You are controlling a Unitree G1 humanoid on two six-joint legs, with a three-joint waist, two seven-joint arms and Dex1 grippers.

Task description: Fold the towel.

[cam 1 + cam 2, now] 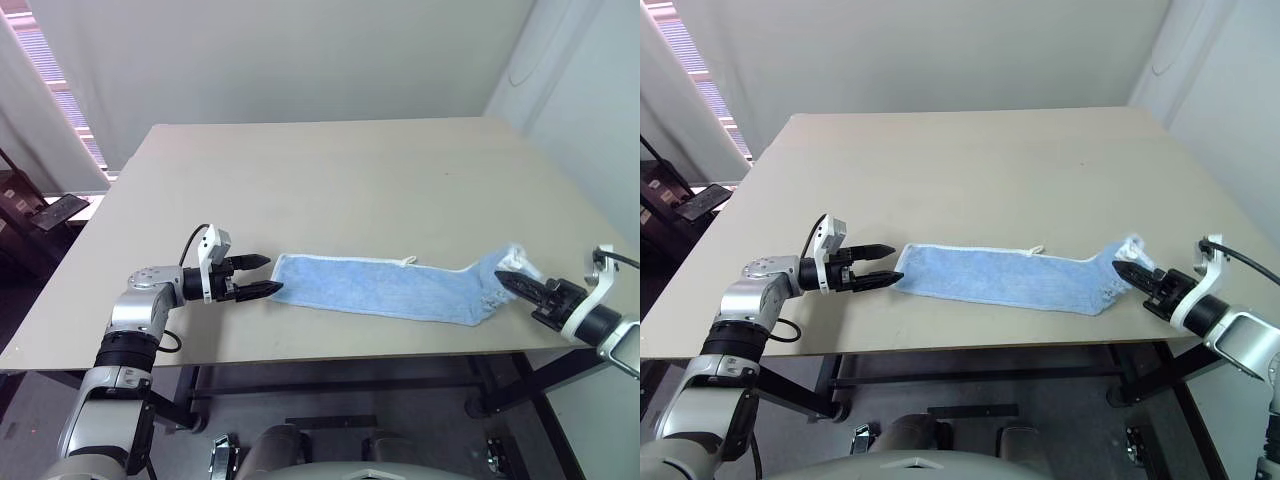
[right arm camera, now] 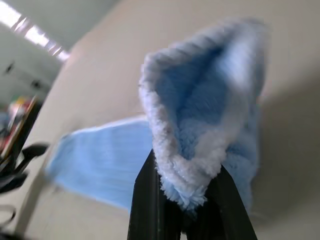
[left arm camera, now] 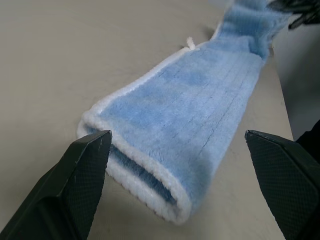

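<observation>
- Towel (image 1: 385,288): light-blue terry strip, already doubled lengthwise, lying near the front edge of the worktop (image 1: 330,180).
- Right gripper (image 1: 518,284): fingers clenched on the towel's right end, raising it off the worktop, probably to carry it across.
- Left gripper (image 1: 262,275): fingers spread, straddling the left end, apparently ready to anchor it.

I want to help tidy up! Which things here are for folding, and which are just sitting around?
For the job:
- towel, lying long on the table
- right gripper, shut on the towel's raised end
- left gripper, open at the other end

Just around:
- dark clutter by the window, off the table
</observation>
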